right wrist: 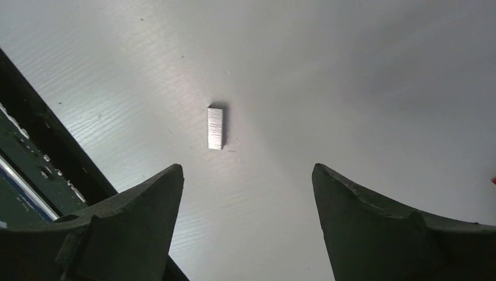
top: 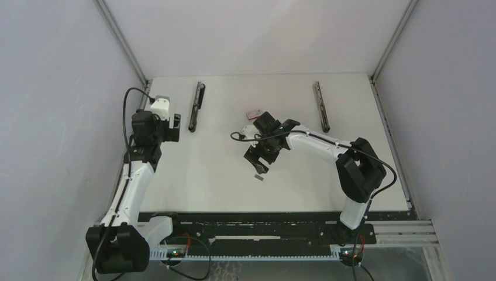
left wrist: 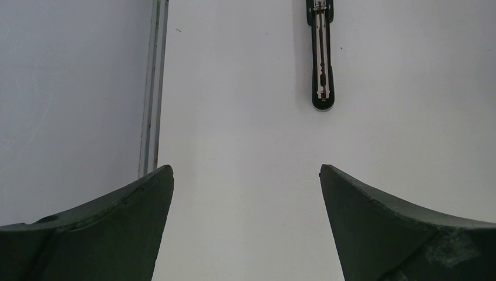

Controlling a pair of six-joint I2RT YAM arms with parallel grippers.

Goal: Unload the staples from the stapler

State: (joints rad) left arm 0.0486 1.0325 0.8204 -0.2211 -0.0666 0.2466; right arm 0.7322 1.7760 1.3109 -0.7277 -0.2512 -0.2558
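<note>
1. Staples (right wrist: 216, 127): short flat grey metal strip, finely ribbed, lying on matte white table (right wrist: 362, 82).
2. Right gripper (right wrist: 245, 170): jaws apart, empty; staples just ahead, left of centre.
3. Left gripper (left wrist: 245, 171): jaws apart, empty.

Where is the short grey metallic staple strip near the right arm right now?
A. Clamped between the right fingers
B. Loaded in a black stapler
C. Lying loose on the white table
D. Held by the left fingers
C: the short grey metallic staple strip lies flat on the white table, the right gripper open and neither of its fingers touching it.
</note>
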